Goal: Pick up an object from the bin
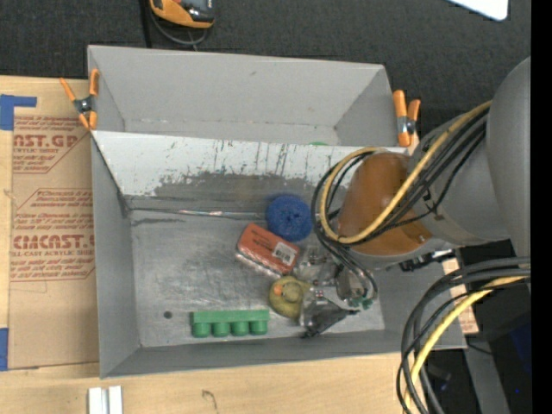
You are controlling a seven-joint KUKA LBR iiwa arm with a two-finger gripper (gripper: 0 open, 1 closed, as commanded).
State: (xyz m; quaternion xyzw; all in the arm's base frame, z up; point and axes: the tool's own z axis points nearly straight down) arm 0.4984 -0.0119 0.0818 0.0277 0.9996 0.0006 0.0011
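Hanging low at lower right of bin [172,257] floor, gripper [321,310] sits just right of yellow-green round thing [286,295]; how far open, cannot tell (wrist parts and cables crowd it). Orange-red box [266,248] lies close above round thing, blue ball [289,216] above box. Green studded block [229,323] lies left, near front wall.

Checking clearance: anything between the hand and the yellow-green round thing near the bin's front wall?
Nothing visible. The hand sits right beside the yellow-green round thing; the orange packet lies just behind it, not between.
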